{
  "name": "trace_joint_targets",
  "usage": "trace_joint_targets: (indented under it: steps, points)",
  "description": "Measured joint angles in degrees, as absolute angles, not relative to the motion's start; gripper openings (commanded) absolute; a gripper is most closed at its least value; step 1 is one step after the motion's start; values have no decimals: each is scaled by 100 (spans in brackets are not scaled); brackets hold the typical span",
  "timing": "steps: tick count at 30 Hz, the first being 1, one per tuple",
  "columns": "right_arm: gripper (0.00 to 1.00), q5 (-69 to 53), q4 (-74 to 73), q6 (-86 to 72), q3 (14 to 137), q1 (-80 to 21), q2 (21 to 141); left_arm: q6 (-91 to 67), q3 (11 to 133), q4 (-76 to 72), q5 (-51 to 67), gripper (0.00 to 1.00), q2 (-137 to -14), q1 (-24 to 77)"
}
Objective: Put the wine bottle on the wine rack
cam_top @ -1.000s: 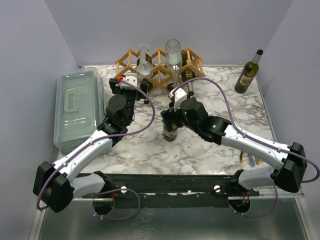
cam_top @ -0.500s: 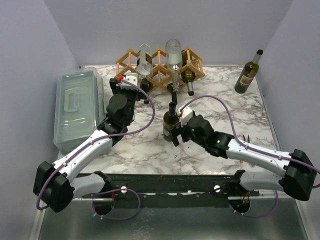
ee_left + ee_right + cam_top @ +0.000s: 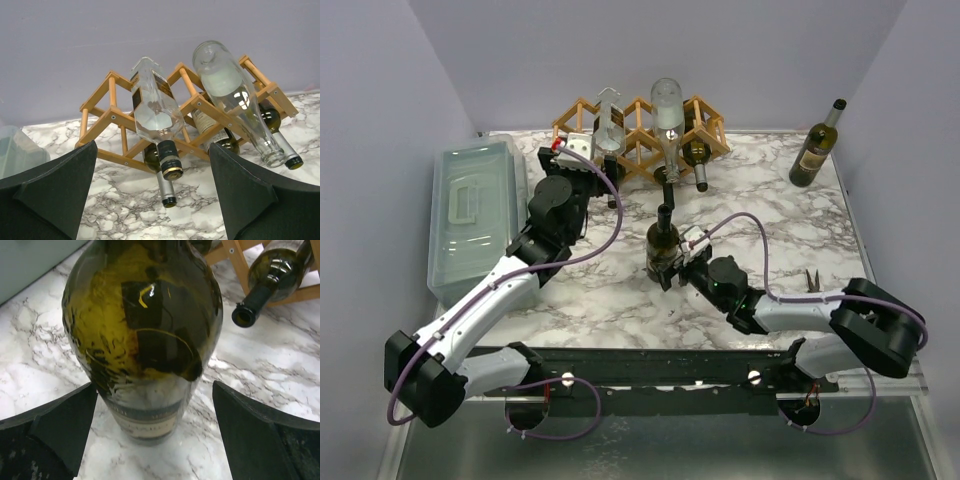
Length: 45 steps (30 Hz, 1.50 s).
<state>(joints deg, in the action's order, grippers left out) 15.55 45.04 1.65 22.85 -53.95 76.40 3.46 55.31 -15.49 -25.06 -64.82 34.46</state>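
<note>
A dark green wine bottle [image 3: 662, 250] stands upright mid-table. In the right wrist view the bottle [image 3: 142, 330] fills the frame, its labelled base on the marble. My right gripper [image 3: 672, 270] is open and low beside the bottle's base. Its fingers [image 3: 50, 435] stand apart from the glass on both sides. The wooden wine rack [image 3: 582, 118] stands at the back with two clear bottles on top and dark ones below. My left gripper [image 3: 582, 158] is open and empty just in front of the rack [image 3: 115, 117].
A grey-green lidded box [image 3: 475, 215] lies along the left edge. Another dark bottle [image 3: 817, 145] stands at the back right corner. A small tool [image 3: 812, 278] lies near the right edge. Bottle necks [image 3: 167, 187] stick out of the rack's front.
My right arm has dropped low, bringing its gripper from beside the standing bottle's upper part down to its base. My left gripper has barely moved. The bottle has not moved.
</note>
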Motion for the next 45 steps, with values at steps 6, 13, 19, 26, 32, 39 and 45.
trace_joint_targets:
  steps: [6, 13, 19, 26, 32, 39, 45]
  points:
    - [100, 1500, 5802, 340, 2331, -5395, 8486, -316, 5881, -548, -2499, 96, -6184, 3448]
    - [61, 1330, 6718, 757, 2335, -5393, 9094, -1533, 6416, 1470, -1949, 95, -5424, 3448]
    - [26, 744, 6757, 1378, 2383, -5391, 9129, -2324, 7216, 3330, -1186, 97, -5242, 3446]
    - [1, -353, 5983, 2408, 2427, -5395, 8718, -3039, 7850, 4812, -178, 96, -5489, 3446]
    - [0, -967, 5927, 2982, 2320, -5402, 8635, -3903, 7603, 5417, 1039, 85, -5645, 3446]
    - [0, -1013, 6512, 3651, 2049, -5649, 8809, -4751, 6785, 5588, 2189, 81, -5581, 3446]
    - [0, -978, 6510, 4178, 2049, -5957, 8886, -5234, 6333, 5531, 2757, 75, -5693, 3446]
